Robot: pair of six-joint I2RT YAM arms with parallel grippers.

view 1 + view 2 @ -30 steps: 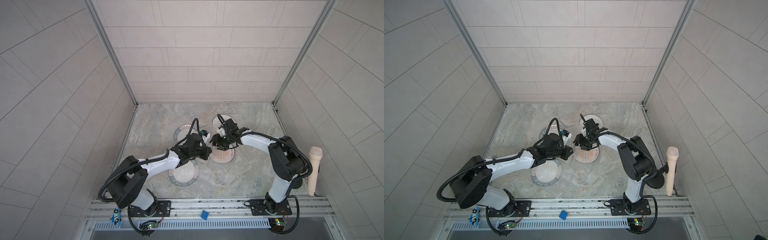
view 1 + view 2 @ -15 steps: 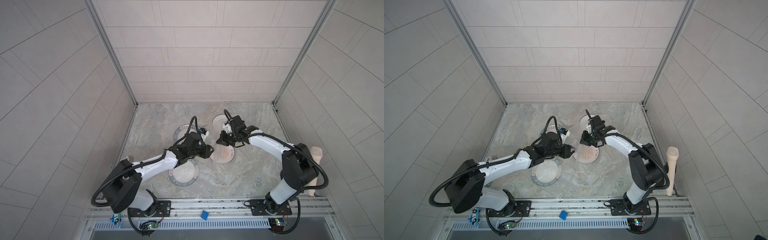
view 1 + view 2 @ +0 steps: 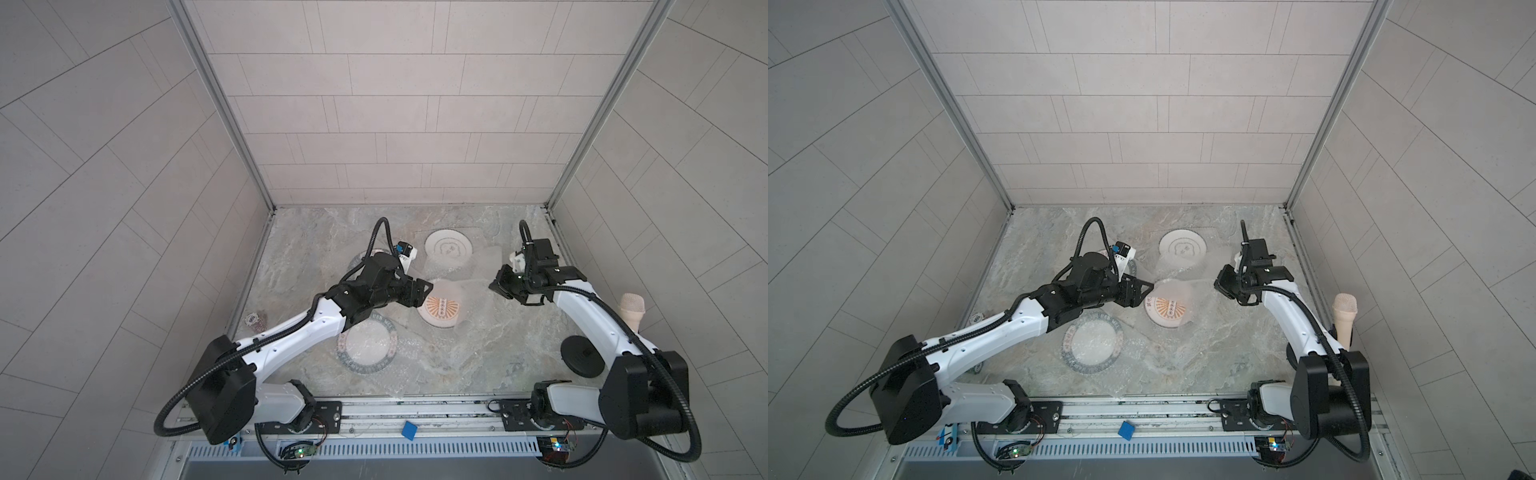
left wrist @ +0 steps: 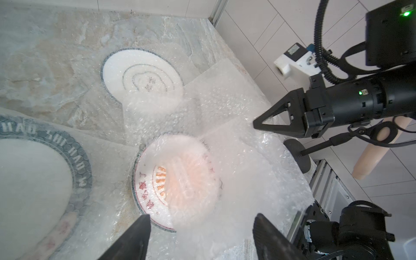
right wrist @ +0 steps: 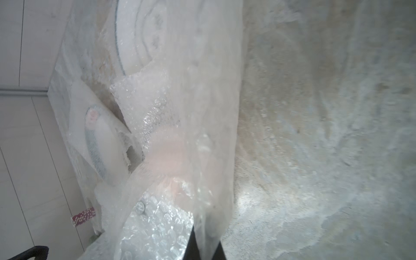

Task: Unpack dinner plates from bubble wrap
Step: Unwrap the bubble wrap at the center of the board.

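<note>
On the marbled tabletop (image 3: 316,257), stretching the bubble wrap sheet (image 3: 469,282) from over the orange sunburst plate (image 3: 440,309) out toward the robot's right. Running its long axis crosswise over the table, and lifting off the surface at the right end. Hazing most of that plate's orange centre under dimpled film in the left wrist view.

Showing every plate lying flat and face up, round, so pointing no particular way. Seeing the grey-ringed plate (image 3: 449,249) farthest back, with wrap lapping over its near edge. Seeing the green-lettered plate (image 3: 368,349) at the front of the table under dimpled film of its own. Glimpsing the fourth plate (image 3: 354,262) mostly hidden beneath the left arm (image 3: 299,332).

Pinching the sheet's raised end in the right gripper (image 3: 500,286), jaws closed on it. Showing film climbing straight out from between the dark fingers (image 5: 191,245) in the right wrist view.

Hovering the left gripper (image 3: 419,291) just beside the sunburst plate's left rim, aimed toward the right gripper, jaws spread wide with nothing between them.

Seeing a long pinkish microphone past the table's right edge, and a small patterned roll (image 3: 252,330) by the left edge.
</note>
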